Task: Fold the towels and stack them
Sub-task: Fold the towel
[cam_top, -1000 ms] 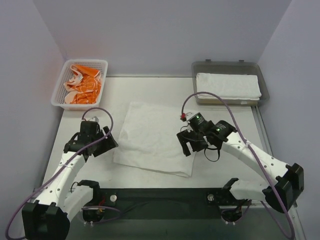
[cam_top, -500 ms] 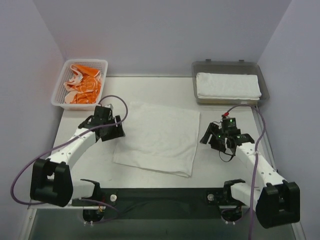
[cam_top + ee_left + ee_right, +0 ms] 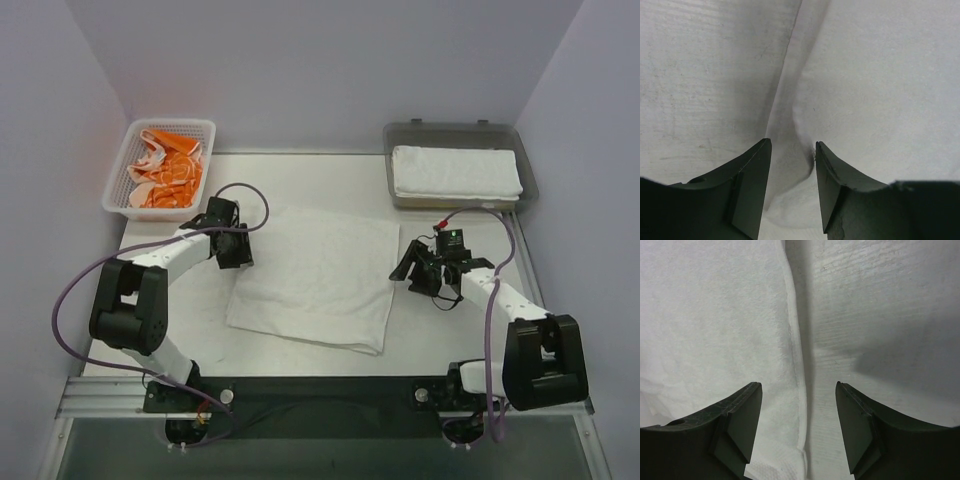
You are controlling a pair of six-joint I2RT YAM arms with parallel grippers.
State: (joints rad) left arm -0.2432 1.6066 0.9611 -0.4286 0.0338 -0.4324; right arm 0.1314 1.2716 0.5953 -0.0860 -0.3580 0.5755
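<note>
A white towel [image 3: 310, 275] lies spread flat in the middle of the table. My left gripper [image 3: 238, 250] is low at its upper left edge. In the left wrist view the gripper [image 3: 792, 142] is open, with a narrow gap, and the towel's bunched edge [image 3: 790, 165] lies between the fingers [image 3: 747, 185]. My right gripper [image 3: 405, 268] is at the towel's right edge. In the right wrist view it [image 3: 798, 385] is part open and straddles the hem [image 3: 799, 390]. A folded white towel [image 3: 455, 170] lies in the grey tray. An orange-and-white towel [image 3: 165, 170] sits crumpled in the basket.
The white mesh basket [image 3: 118, 180] stands at the back left. The grey tray [image 3: 528, 175] stands at the back right. Purple walls close in the table at the back and both sides. Each arm's cable loops beside it.
My left gripper has moved up and right to the towel's left edge. My right gripper has come down at the towel's right edge. The towel lies as before.
</note>
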